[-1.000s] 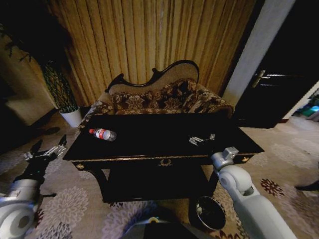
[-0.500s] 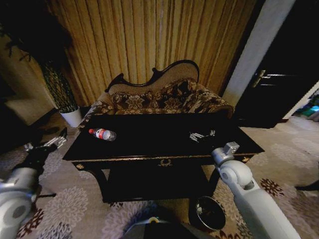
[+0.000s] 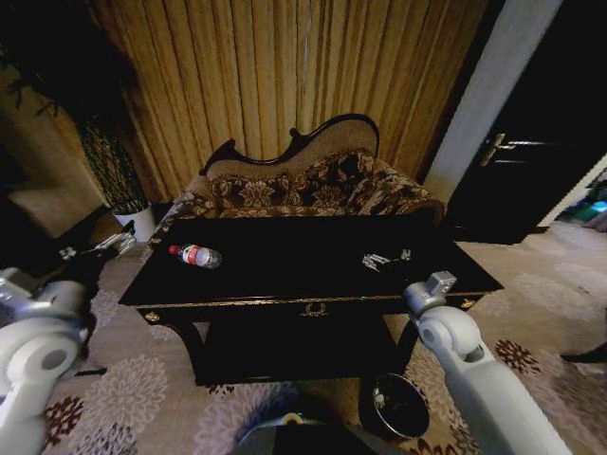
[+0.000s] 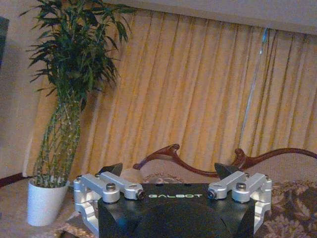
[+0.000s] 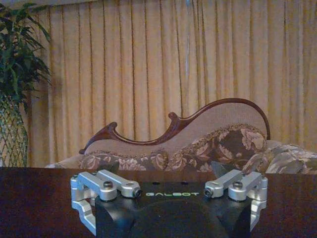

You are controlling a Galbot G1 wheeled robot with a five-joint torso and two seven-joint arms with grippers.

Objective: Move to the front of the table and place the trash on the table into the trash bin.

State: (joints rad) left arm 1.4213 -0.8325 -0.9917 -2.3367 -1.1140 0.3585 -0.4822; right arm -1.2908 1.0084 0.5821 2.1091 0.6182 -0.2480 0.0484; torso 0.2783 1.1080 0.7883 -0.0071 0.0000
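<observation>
Left gripper [image 3: 95, 250] has been raised and carried in toward the worktop's left end over the last second; jaws spread, empty. Bottle [image 3: 195, 255] lies unmoved on the left part of the worktop [image 3: 285, 275]. Right gripper [image 3: 385, 261] holds over the right part, jaws open. Trash bin [image 3: 399, 406] stands on the floor below, front right. No trash grasped yet.

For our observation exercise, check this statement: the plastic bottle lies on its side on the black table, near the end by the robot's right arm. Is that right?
Not quite. The bottle does lie on its side on the black table, but near the end by the robot's left gripper, not the right. The head view shows this; the right gripper is over the opposite end.
</observation>
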